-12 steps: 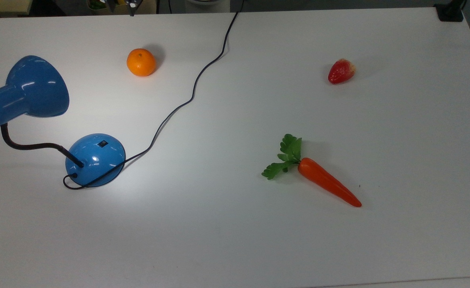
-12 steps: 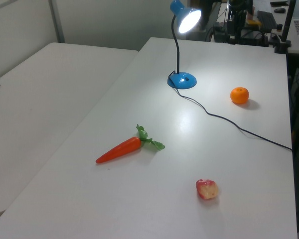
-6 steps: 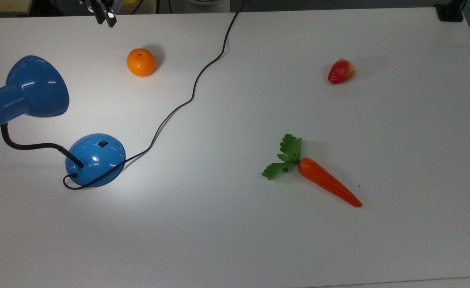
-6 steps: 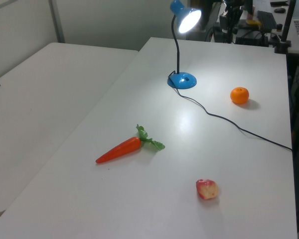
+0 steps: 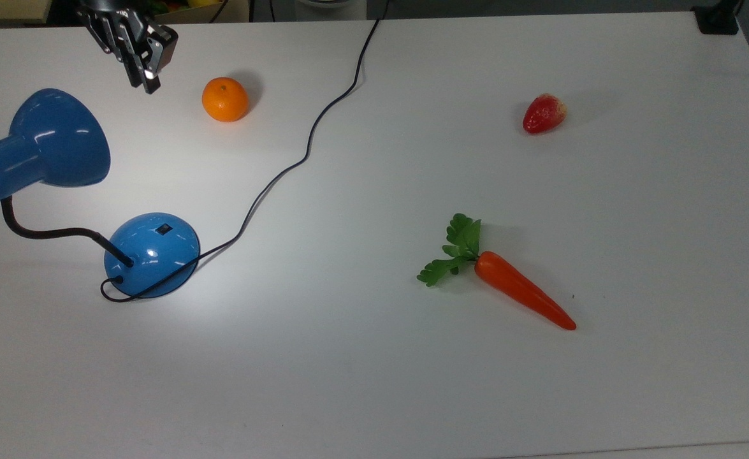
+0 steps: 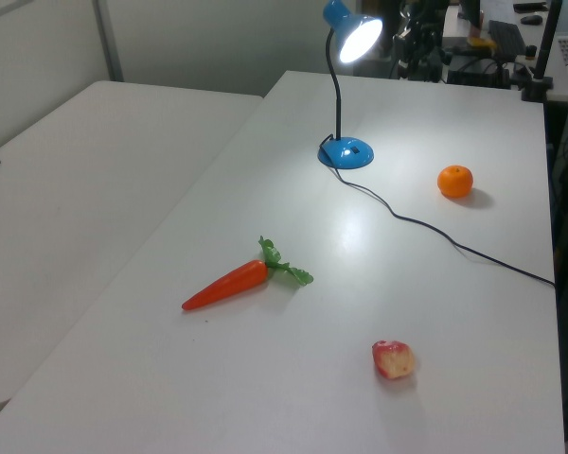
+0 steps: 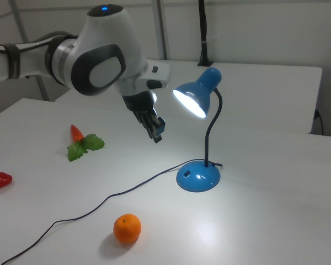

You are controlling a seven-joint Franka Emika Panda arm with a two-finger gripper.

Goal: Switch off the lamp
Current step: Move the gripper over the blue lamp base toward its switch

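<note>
Lamp stands at the top view's left on the white table, domed base down, black switch on the dome's upper side, shade swung out toward the left edge. I read the gripper near the top edge, between shade and orange, its fingers slightly apart, closing and touching nothing. The cord snakes from the base to the far edge. A strawberry and carrot lie well apart on the right.

From the left view, the lamp sits at the far end, bulb lit, gripper just right of the shade.

From the right view, the lamp glows over the table; the gripper hangs left of the shade, above the cord, clear of the base.
</note>
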